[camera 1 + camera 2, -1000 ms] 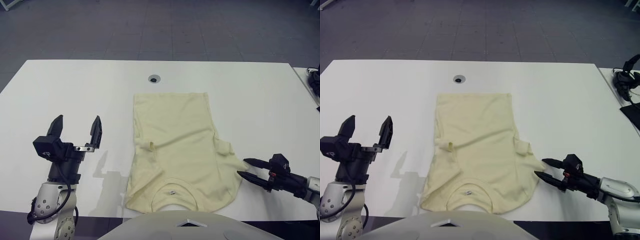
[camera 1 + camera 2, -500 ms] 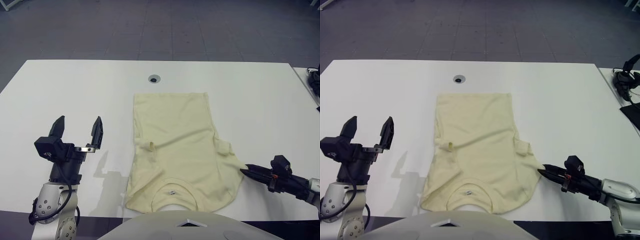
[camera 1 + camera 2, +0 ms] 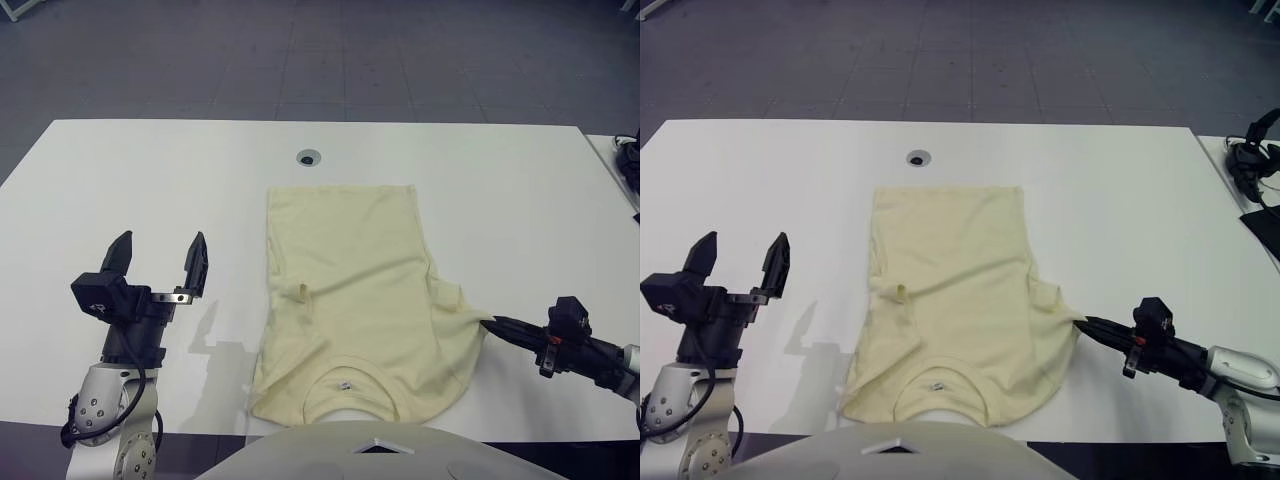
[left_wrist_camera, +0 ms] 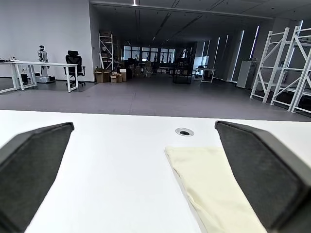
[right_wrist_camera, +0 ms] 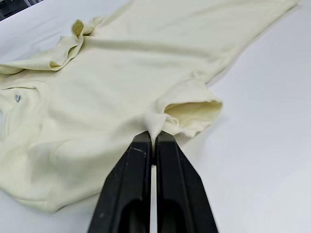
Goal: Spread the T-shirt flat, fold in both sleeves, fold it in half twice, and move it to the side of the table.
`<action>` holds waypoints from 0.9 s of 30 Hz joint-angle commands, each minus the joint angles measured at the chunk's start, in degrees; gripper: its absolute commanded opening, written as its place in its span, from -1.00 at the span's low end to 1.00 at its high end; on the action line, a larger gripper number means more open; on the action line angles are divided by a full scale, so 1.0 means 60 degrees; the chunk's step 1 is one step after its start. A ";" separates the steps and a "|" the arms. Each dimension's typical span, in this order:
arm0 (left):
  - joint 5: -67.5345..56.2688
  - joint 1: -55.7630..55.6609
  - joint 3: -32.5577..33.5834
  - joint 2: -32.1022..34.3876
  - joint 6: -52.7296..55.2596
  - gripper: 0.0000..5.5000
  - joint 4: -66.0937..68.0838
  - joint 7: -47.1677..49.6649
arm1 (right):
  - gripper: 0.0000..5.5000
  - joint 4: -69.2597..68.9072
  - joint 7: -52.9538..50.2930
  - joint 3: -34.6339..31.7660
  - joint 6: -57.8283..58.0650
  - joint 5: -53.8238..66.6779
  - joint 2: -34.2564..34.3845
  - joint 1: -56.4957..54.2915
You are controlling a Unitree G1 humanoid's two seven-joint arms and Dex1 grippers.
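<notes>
Your right end effector is closed, its two black fingers pressed together on a small pinch of the pale yellow cotton T-shirt. The pinch sits at the shirt's edge at about 4 o'clock, just beside the bunched short sleeve, and the cloth rises to a little peak where the fingers meet it. The end effector lies low over the white table, pointing toward 9 o'clock, into the shirt.

Your left end effector is wide open and holds nothing. Its two dark fingers point up toward 12 o'clock, well apart from the shirt, off at its 9 o'clock side above the table's near edge.

The T-shirt lies in the middle of the table, collar at 6 o'clock by the near edge and straight hem at 12 o'clock. The other sleeve is turned inward, showing as a small fold near the 9 o'clock edge. A round grey cable port sits in the table just beyond the hem, at about 11 o'clock.
</notes>
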 commanded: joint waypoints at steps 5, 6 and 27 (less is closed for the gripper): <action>0.0315 0.0022 -0.0287 -0.0044 0.0019 0.96 0.0085 -0.0218 | -0.99 -0.1574 -0.0460 0.1137 -0.0333 -0.0619 0.0170 -0.0330; 0.0353 0.0031 -0.0316 -0.0043 0.0003 0.96 0.0089 -0.0250 | -0.99 -0.1593 -0.0481 0.1295 -0.0458 -0.0802 0.0148 -0.0325; 0.0691 0.0177 -0.0839 -0.0256 -0.0164 0.96 0.0248 -0.0540 | -0.99 -0.1839 -0.1356 0.3377 -0.1436 -0.2290 0.0437 -0.0860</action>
